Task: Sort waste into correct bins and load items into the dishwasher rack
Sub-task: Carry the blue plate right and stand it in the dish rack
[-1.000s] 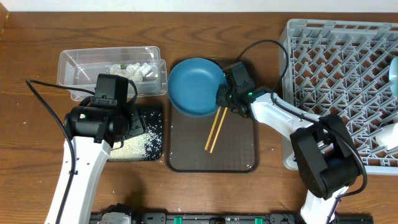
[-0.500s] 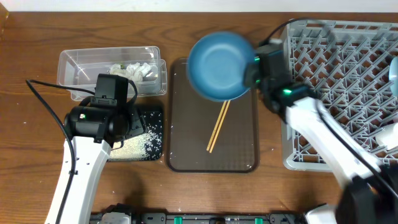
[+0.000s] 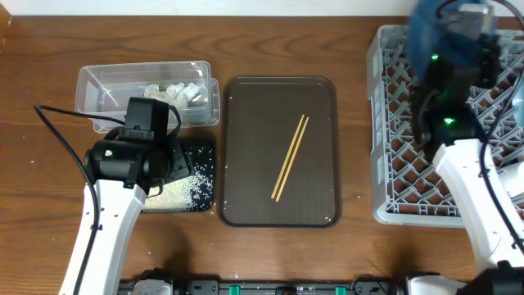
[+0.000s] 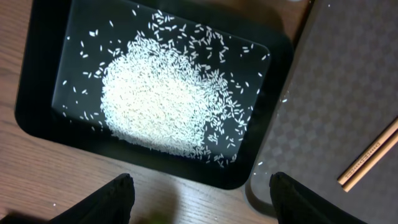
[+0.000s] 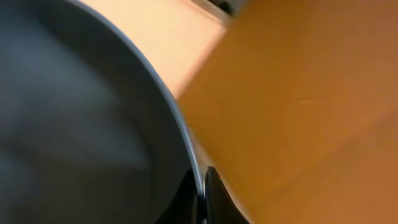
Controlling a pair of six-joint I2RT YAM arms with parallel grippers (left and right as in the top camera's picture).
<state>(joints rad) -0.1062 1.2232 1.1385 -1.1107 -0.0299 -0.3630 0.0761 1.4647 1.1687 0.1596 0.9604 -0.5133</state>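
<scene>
My right gripper [image 5: 202, 196] is shut on the rim of the dark-blue dish [image 5: 74, 124]. It holds the dish high over the far part of the grey dishwasher rack [image 3: 391, 123], where dish [image 3: 426, 33] and gripper [image 3: 450, 41] show blurred. Two wooden chopsticks [image 3: 291, 157] lie side by side on the brown serving tray [image 3: 246, 106]. My left gripper [image 4: 202, 205] is open and empty above the table, by the near edge of the black tray [image 4: 37, 118], which holds a heap of rice grains [image 4: 155, 99]. The clear tub [image 3: 98, 86] holds a white tissue [image 3: 176, 93].
The black tray [image 3: 205, 152] lies just left of the brown tray, with the clear tub behind it. The chopstick ends [image 4: 370, 165] and the brown tray [image 4: 336, 93] show in the left wrist view. A black cable [image 3: 57, 131] loops left of my left arm.
My right arm has lifted the dark-blue dish off the brown tray and carried it right and up, over the rack. The left arm has not moved.
</scene>
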